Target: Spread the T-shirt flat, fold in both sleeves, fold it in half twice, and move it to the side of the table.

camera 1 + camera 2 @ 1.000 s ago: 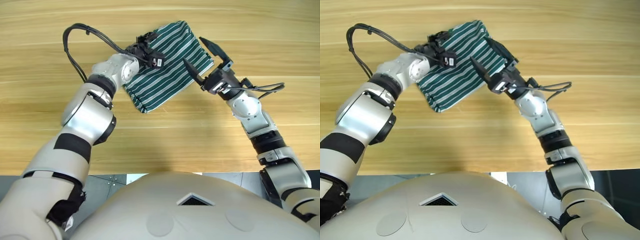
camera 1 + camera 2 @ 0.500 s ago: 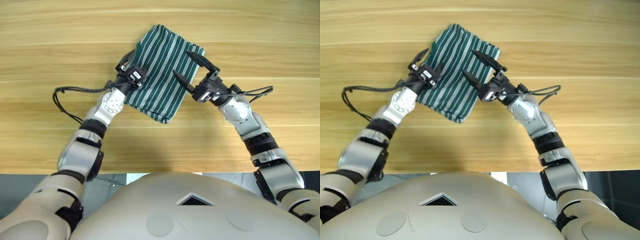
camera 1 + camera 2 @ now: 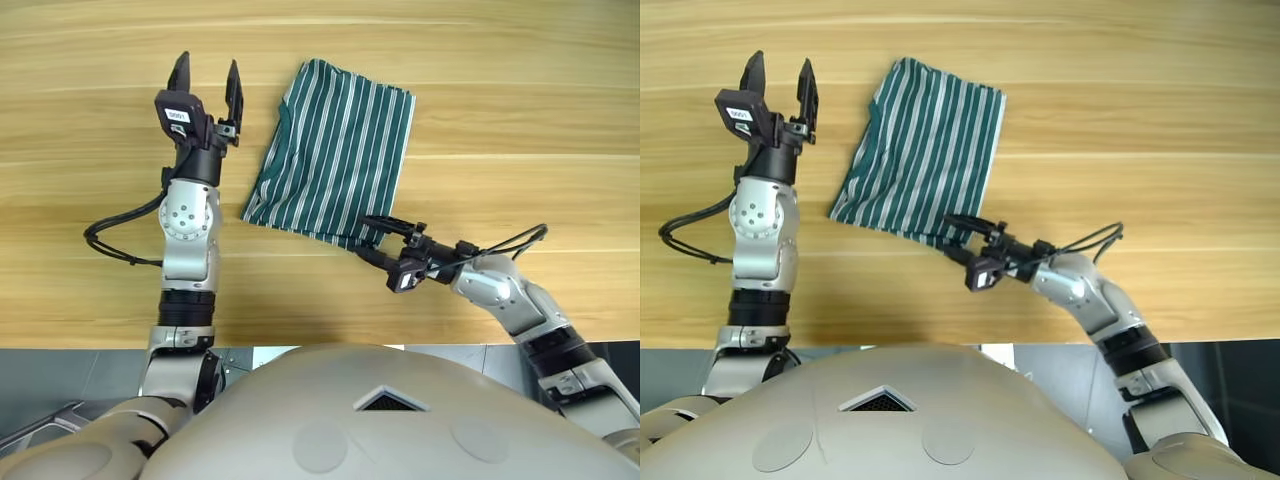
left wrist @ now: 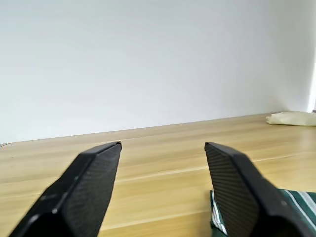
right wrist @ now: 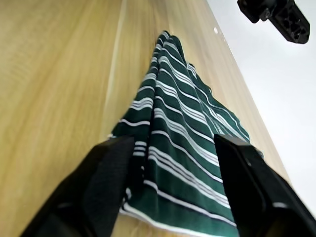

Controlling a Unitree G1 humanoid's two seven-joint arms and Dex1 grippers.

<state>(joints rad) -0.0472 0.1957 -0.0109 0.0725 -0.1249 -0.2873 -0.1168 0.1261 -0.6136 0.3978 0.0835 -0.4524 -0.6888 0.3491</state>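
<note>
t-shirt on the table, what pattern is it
Dark green T-shirt with thin white stripes, clearest in the left eye view.

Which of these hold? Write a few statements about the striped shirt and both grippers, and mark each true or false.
1. The green-and-white striped T-shirt lies folded on the wooden table. True.
2. The left gripper is shut on the T-shirt. False: it is open, off to the shirt's left, apart from it.
3. The right gripper is open at the T-shirt's near corner. True.
4. The T-shirt lies spread out with both sleeves showing. False: it is a compact folded rectangle.
</note>
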